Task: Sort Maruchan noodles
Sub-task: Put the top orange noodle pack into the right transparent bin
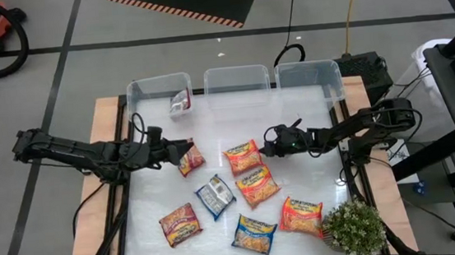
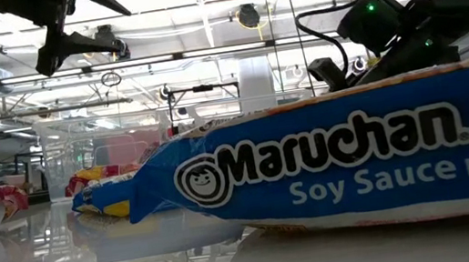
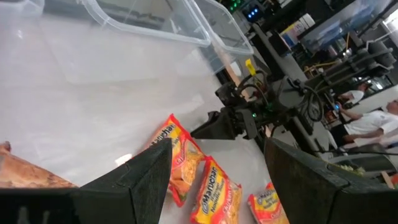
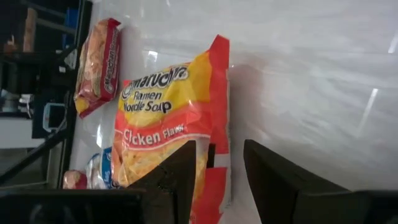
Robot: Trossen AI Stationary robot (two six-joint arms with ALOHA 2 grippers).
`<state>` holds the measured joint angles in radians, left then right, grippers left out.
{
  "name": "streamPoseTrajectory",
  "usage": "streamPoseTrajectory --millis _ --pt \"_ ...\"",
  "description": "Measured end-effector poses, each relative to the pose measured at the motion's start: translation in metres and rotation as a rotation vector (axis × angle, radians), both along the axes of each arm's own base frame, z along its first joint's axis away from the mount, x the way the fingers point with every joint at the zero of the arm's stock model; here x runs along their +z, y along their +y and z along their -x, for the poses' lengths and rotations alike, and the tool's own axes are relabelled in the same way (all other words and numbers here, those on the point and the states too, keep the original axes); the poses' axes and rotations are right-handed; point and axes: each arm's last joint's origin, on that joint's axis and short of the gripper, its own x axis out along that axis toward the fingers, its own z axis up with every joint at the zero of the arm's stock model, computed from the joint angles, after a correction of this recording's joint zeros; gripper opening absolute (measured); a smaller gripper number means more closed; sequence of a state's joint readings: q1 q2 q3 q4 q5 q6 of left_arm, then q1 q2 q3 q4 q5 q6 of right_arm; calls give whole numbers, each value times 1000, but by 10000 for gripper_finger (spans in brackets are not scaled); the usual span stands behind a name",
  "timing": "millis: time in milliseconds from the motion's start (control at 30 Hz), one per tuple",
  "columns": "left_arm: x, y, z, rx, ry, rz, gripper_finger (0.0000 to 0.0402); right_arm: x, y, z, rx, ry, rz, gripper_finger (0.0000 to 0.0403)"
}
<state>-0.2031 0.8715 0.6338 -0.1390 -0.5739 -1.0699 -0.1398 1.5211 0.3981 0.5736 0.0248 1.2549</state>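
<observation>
Right end effector point(image 1: 267, 143) sits part open just beside the orange chicken packet point(image 1: 242, 156) on the surface point(image 1: 314, 178), gripping nothing that I can see. Left end effector point(image 1: 171, 151) is part open and empty, next to a dark red packet point(image 1: 189, 158).

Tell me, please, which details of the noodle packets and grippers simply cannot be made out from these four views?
- Packet in the left bin: too small in the high view to read its flavor.
- Blue packet: fills the low view, cut off at the right edge, hiding most packets behind it.
- Right gripper: whether it touches the orange chicken packet; fingertips overlap the packet.
- Dark red packet: cut off by the left wrist view's edge.
</observation>
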Motion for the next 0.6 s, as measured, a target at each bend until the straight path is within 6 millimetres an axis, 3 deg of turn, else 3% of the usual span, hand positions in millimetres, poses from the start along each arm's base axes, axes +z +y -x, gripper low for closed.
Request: streamPoseTrajectory --millis 167,433,600 --pt "0 1 0 5 13 -31 259 0 0 -1 -12 -13 1 128" --pt "-2 5 1 25 35 -34 259 -4 9 -34 57 -36 3 128" --pt "-2 4 0 27 30 -26 259 -12 11 -39 74 -40 -15 123"
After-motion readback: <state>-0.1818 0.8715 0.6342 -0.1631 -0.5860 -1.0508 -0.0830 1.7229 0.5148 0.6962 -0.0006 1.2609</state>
